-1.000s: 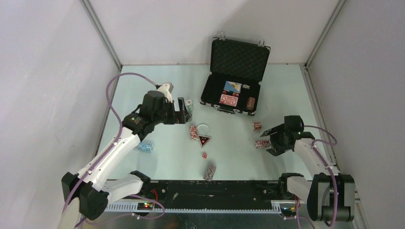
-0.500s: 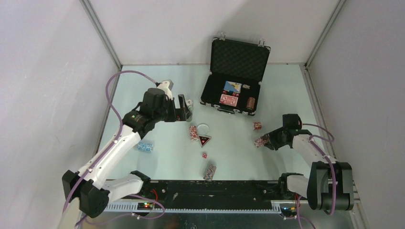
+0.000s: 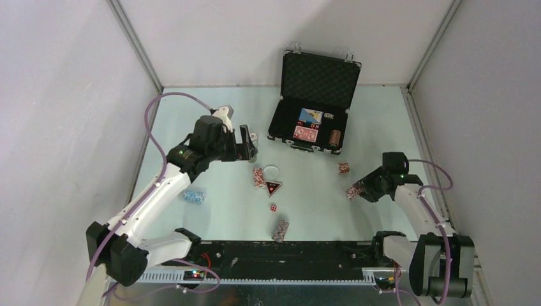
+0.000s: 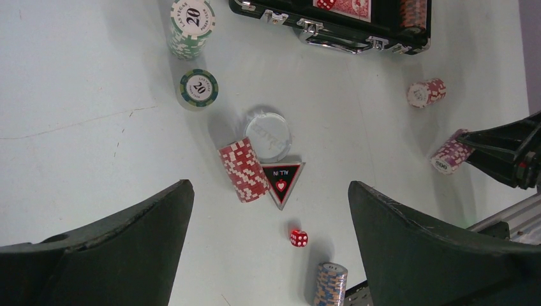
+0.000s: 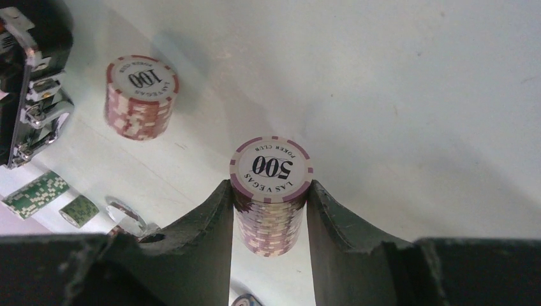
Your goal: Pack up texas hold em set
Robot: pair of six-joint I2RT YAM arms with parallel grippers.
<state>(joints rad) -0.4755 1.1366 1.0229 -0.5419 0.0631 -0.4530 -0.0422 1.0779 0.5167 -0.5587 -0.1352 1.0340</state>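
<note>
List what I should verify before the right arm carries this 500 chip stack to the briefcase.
1. Grip: right gripper closed on both sides of the 500 chip stack: ok.
2. Stack off the table: cannot tell.
3. Lid of the briefcase open: ok.
4. Free chip slot in it: cannot tell.
5. Route clear: not ok, the 100 chip stack stands near the straight line.
6. Other arm out of the way: ok, left gripper open, left of the route.
</note>
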